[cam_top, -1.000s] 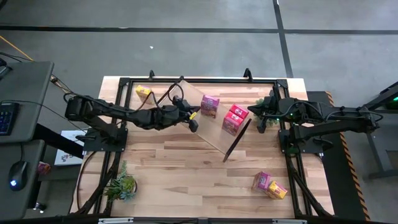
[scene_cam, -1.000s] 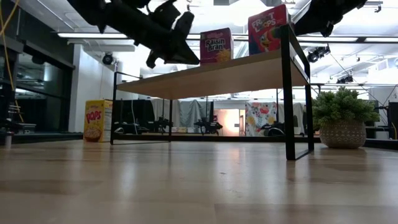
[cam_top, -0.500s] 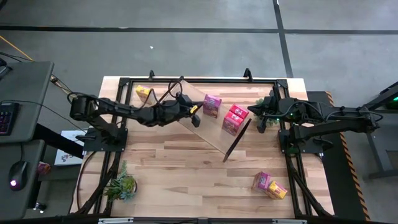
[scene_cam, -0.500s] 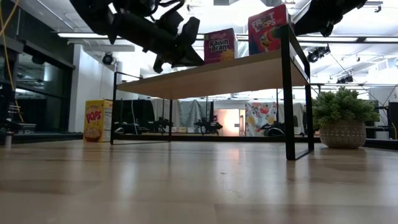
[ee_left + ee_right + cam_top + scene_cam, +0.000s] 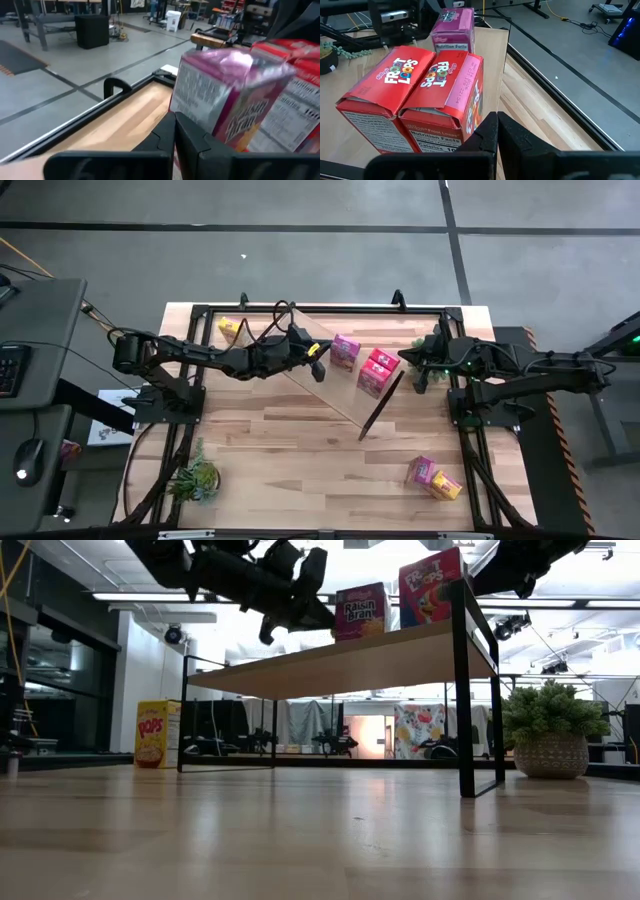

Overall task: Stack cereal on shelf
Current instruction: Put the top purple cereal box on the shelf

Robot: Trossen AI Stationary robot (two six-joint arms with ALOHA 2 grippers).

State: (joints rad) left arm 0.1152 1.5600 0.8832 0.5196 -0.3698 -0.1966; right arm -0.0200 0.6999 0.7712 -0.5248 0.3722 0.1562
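The shelf (image 5: 342,396) stands slantwise across the table's far middle. Upright on its board are a pink cereal box (image 5: 345,352) and two red ones (image 5: 378,370) side by side. My left gripper (image 5: 320,368) is shut at the pink box's left side (image 5: 200,97), above the board (image 5: 380,655). My right gripper (image 5: 495,122) is shut, right beside the farther red box. A yellow box (image 5: 230,328) stands on the table at the far left. A pink and a yellow box (image 5: 432,477) lie at the near right. My left gripper pushes with its shut fingertips (image 5: 172,125) on the pink box's narrow left side (image 5: 192,107), low down. The fingers come nearly level from the table's left. The box stands on the shelf board. My right gripper lies alongside the red box's side (image 5: 472,107); I cannot tell whether it touches.
One potted plant (image 5: 195,478) sits at the near left of the table, another (image 5: 545,735) by the shelf's right end. Black rails (image 5: 300,308) frame the tabletop. The table's near middle is bare wood.
My left gripper, still shut, has gone toward the table's right and far edges and risen a little. The pink box has slid along the shelf board toward the red boxes, staying upright.
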